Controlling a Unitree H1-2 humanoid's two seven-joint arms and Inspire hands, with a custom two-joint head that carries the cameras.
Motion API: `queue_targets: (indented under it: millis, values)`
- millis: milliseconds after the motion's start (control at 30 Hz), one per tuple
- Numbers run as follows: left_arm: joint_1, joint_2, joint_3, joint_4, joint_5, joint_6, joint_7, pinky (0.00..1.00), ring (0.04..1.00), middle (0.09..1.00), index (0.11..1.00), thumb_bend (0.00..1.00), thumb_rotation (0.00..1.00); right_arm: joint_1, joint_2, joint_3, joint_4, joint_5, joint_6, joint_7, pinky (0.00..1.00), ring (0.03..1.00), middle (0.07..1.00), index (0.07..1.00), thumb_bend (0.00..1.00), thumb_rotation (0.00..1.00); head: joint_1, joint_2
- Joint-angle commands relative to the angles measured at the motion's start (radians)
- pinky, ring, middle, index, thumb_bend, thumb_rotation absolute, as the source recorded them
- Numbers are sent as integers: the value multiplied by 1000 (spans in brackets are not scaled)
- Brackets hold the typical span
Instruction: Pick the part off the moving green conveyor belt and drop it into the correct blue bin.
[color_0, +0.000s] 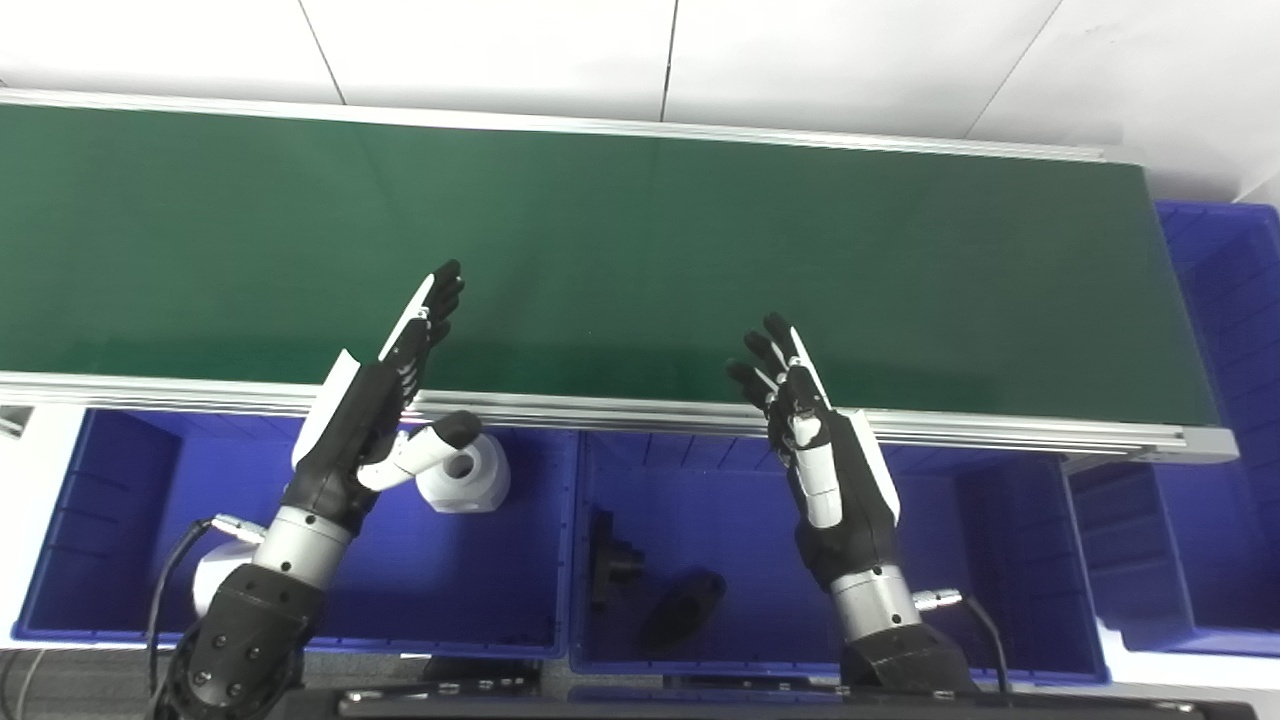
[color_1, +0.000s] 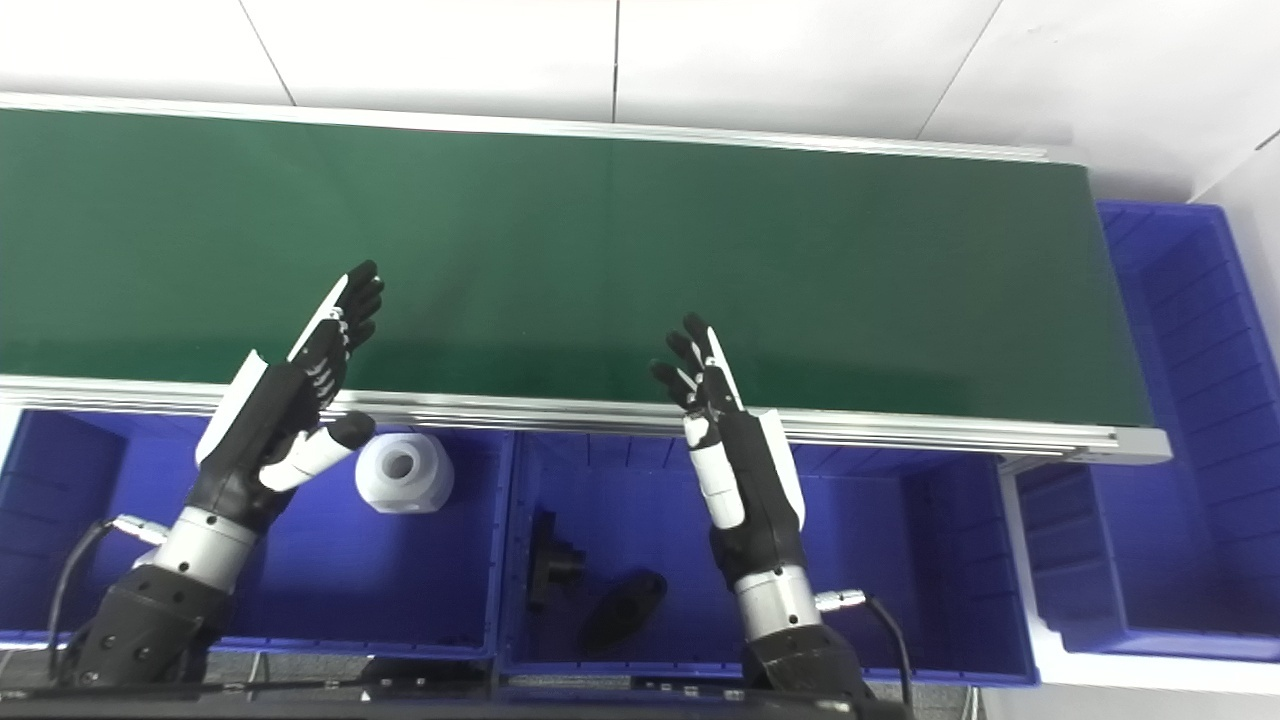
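The green conveyor belt runs across the view with no part on it. My left hand hangs open over the belt's near rail, fingers straight and pointing up over the belt, thumb out above the left blue bin. My right hand is open too, fingers spread, raised above the near rail and the middle blue bin. A white part with a round hole lies in the left bin, just under the left thumb. Two black parts lie in the middle bin.
A third blue bin stands at the right end of the belt, wrapping past its end. An aluminium rail edges the belt's near side. Another white part shows behind the left wrist. Cables trail from both wrists.
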Motion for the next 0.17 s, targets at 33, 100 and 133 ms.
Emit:
queue_targets:
  millis: [33,100,133]
  values:
    - [9,-8,-7,-36,8,-6,11,1000,1000,1000,1000,855,799,6,-10,-6,-35,21,-11,6,938,899,948,1000,910,983,16,-6]
    - [18,-17,-14,-36,7,-17,11,1000,1000,1000,1000,851,790,13,-20,-13,-30,31,-22,7,930,897,946,1000,910,982,61,-28]
    - [24,-22,-17,-35,3,-29,13,1000,1000,1000,1000,847,780,18,-26,-16,-28,36,-27,7,922,897,945,1000,906,979,71,-33]
